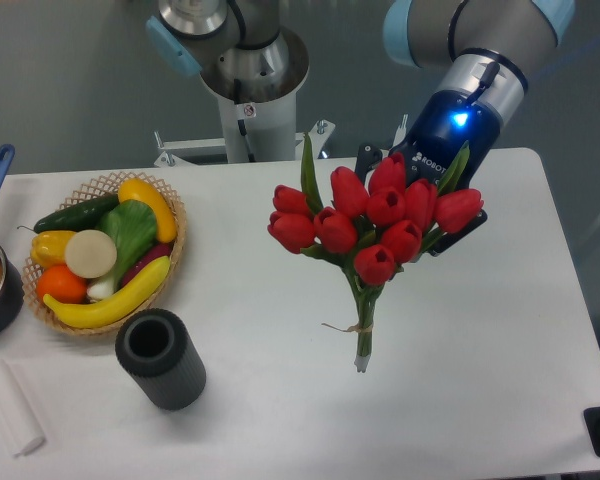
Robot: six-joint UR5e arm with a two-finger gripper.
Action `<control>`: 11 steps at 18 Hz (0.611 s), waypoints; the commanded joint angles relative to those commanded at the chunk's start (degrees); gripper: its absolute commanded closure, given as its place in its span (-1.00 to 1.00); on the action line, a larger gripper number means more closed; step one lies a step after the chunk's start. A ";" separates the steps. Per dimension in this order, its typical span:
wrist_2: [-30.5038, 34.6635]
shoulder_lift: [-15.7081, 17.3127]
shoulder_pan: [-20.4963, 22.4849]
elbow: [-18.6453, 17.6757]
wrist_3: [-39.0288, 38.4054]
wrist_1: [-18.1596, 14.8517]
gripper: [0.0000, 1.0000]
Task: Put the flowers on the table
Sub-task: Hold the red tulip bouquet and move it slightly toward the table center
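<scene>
Red flowers (375, 222) hang at the worktop's (480, 350) centre, stem tips well above its surface, blooms hiding the tool (435, 195) at two o'clock, apparently clamped on them. Next: lower, release.

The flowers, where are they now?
The flowers are right of centre over the table, at the hand, well right of the basket.

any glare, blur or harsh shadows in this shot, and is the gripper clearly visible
Fixed camera view: lighting is even and soft, with only faint shadows on the table; the flowers are sharp, no motion blur; a blue status light glows bright on the wrist above the gripper, whose fingers are mostly hidden behind the blooms, so their state cannot be read; the basket is well exposed.
</scene>
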 joint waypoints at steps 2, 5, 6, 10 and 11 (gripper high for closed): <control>0.00 0.00 0.00 -0.26 0.00 0.00 0.08; 0.00 0.00 -0.17 -0.18 -0.09 -0.09 0.08; 0.00 0.00 -0.35 -0.18 -0.09 0.00 0.08; 0.00 0.17 -0.26 -0.17 0.00 -0.09 0.08; 0.09 0.18 -0.35 -0.18 -0.09 -0.09 0.08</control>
